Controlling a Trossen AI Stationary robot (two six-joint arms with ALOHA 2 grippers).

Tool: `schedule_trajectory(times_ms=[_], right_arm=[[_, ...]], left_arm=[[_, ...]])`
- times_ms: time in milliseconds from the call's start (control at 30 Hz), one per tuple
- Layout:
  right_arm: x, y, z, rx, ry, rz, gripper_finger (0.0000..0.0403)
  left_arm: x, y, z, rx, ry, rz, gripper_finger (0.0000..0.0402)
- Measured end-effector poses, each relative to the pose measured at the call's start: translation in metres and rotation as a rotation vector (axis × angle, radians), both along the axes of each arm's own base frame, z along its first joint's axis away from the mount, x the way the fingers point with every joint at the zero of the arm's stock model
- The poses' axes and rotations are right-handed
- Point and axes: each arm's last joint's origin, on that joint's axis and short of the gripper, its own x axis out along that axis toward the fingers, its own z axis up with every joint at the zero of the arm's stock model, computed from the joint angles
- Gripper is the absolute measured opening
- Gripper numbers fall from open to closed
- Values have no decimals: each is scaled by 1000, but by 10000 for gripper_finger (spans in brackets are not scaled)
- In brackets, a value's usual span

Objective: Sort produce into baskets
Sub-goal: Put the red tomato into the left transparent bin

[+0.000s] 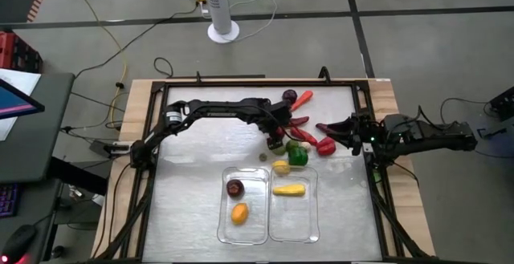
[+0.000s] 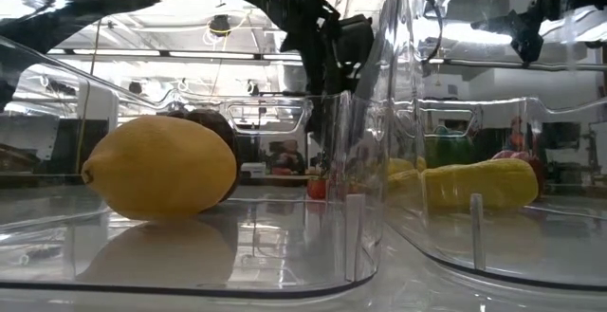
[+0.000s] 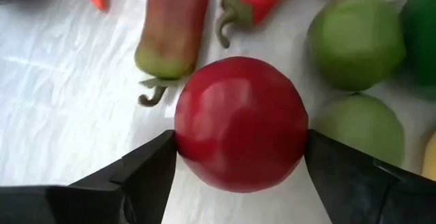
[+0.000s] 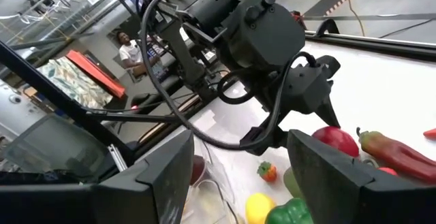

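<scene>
My left gripper (image 1: pixel 278 139) reaches over the produce pile at the table's middle and is shut on a red round fruit (image 3: pixel 238 122), which also shows in the right wrist view (image 4: pixel 335 141). Beside it lie two green round fruits (image 3: pixel 357 40), red chillies (image 3: pixel 174 26), a green pepper (image 1: pixel 297 156) and a yellow piece (image 1: pixel 281 167). Two clear tubs stand side by side nearer the front: the left one (image 1: pixel 226 216) holds a dark purple and an orange-yellow fruit, the right one (image 1: pixel 313 216) a yellow corn (image 1: pixel 289 189). My right gripper (image 1: pixel 329 129) is open and empty, right of the pile. My left gripper pinches the red round fruit between its two fingers, one finger on each of two opposite sides (image 3: pixel 182 142). The fingers come from above, pointing down. Whether the fruit rests on the table or is lifted, I cannot tell.
More produce lies toward the far edge: a red chilli (image 1: pixel 302 99), a dark purple piece (image 1: pixel 289 95) and a red pepper (image 1: pixel 325 145) by my right gripper. A black frame (image 1: pixel 161 87) edges the table. A person shows in the room behind (image 4: pixel 126 47).
</scene>
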Motion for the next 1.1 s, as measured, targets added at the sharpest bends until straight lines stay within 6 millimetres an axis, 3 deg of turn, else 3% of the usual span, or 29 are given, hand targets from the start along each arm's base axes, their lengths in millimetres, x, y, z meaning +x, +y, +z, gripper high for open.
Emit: schedule_trajectory(times_ms=[400,700,800,900,1000,1100], right_arm=[[19,2,-9,-10,115,-1,265],[22,3,-1,-37,144,18,265],[16,1,2,-18,203,2,265],[8,-1,9,-1,274,-10,265],[2,-3,13,7,383,-33,265],[1,-5,8,-19,543,-55,265]], left_arm=[[-5,4,-7,10,36,-5,316],[-5,8,-1,-56,24,22,238],[-2,13,18,-82,-7,6,236],[-3,16,58,-116,-84,-59,237],[-5,10,101,-124,-161,-151,241],[-7,-4,128,-116,-200,-197,242]])
